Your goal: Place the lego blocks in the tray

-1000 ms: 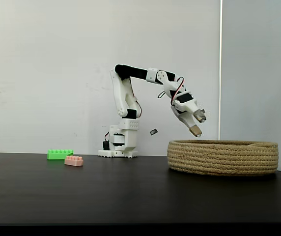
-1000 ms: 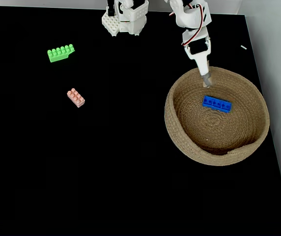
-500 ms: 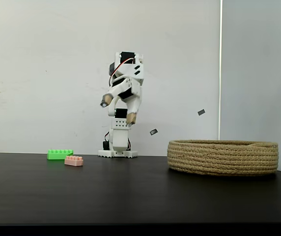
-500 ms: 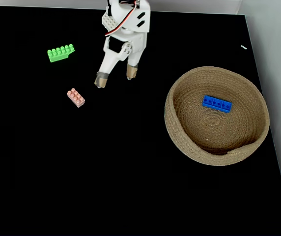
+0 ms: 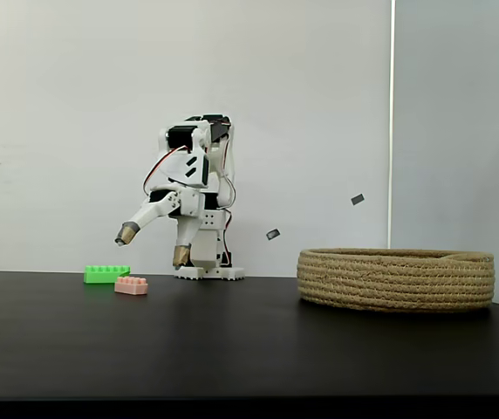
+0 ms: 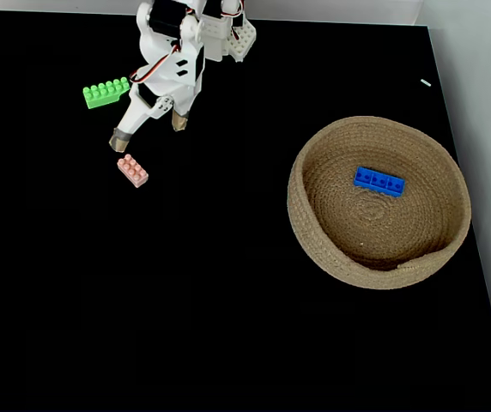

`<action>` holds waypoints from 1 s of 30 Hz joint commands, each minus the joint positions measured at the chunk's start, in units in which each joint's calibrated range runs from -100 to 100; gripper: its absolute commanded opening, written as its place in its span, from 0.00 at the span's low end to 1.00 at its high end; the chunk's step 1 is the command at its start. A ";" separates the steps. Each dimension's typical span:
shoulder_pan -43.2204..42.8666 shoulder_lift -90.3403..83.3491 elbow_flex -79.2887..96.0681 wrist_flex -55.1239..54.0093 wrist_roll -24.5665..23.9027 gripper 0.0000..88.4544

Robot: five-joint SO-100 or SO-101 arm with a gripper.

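In the fixed view from the side, the arm leans down toward the left with its jaws (image 5: pixel 154 244) spread wide and holding nothing: one tan-tipped finger points out to the left, above the bricks, and the other hangs close to the black counter (image 5: pixel 249 340). The green brick (image 5: pixel 106 274) and the pink brick (image 5: pixel 132 285) lie on the counter below and to the left of the jaws, the pink one nearer the camera and overlapping the green one's right end in this view. The rope tray (image 5: pixel 396 279) sits well apart on the right. In the fixed view from above, the jaws (image 6: pixel 150 130) are parted, hovering between the green brick (image 6: pixel 106 92), which lies up and to the left, and the pink brick (image 6: pixel 132 170), which lies just below the left fingertip, not between the fingers. The blue brick (image 6: pixel 379 181) rests inside the tray (image 6: pixel 312 240), near its middle, far from the jaws.
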 commanded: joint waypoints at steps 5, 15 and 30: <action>5.07 8.38 -2.84 -6.83 2.59 0.51; 5.07 24.98 -14.69 -6.67 2.88 0.51; 5.98 26.79 -14.42 -12.00 4.10 0.00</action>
